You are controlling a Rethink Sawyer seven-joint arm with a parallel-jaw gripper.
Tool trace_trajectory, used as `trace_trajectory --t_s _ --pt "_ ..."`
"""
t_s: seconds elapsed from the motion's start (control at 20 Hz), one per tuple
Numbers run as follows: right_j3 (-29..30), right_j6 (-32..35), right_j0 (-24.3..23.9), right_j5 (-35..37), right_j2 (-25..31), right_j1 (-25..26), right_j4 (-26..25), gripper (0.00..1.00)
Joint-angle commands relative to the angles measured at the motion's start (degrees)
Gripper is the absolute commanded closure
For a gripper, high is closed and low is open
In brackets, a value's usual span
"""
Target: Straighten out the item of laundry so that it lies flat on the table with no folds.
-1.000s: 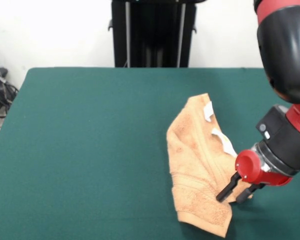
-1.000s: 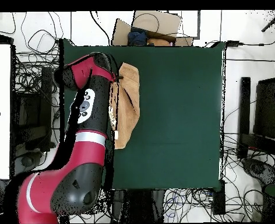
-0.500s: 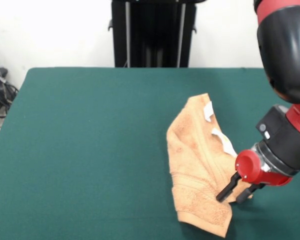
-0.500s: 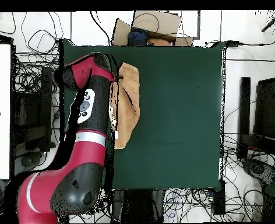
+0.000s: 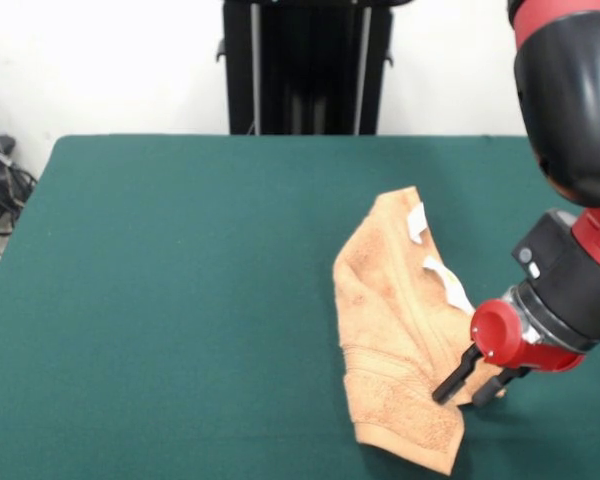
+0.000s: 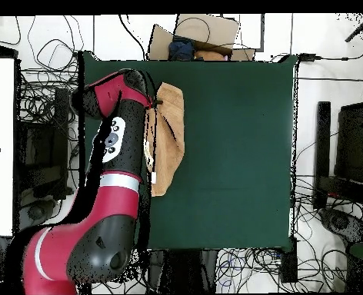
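Observation:
The item of laundry [image 5: 390, 320], a peach-orange terry towel with small white tags, lies crumpled and folded lengthwise on the right part of the green table [image 5: 180, 300]. My gripper [image 5: 460, 398] is low over the towel's right edge near the front, its two black fingers [image 5: 453, 377] apart and straddling that edge, so it reads as open. From overhead, the towel [image 6: 169, 138] is a narrow strip near the table's [image 6: 231, 154] left edge, and the red arm [image 6: 115, 146] covers its left side and hides the gripper.
A black stand [image 5: 307, 65] rises behind the table's far edge. Cables and boxes [image 6: 196, 38] surround the table in the overhead view. Green cloth stretches wide to the left of the towel in the front view.

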Motion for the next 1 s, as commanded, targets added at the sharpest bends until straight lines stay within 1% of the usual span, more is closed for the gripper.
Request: trace_trajectory --t_s 0.05,0.45,1.0 --pt "4.3 14.6 -1.0 1.9 1.8 -1.2 1.4 0.0" --pt "3.5 14.2 -1.3 3.2 1.6 -1.3 1.6 0.0" --pt "3.0 14.2 -1.5 3.0 1.7 -1.0 1.7 0.0"
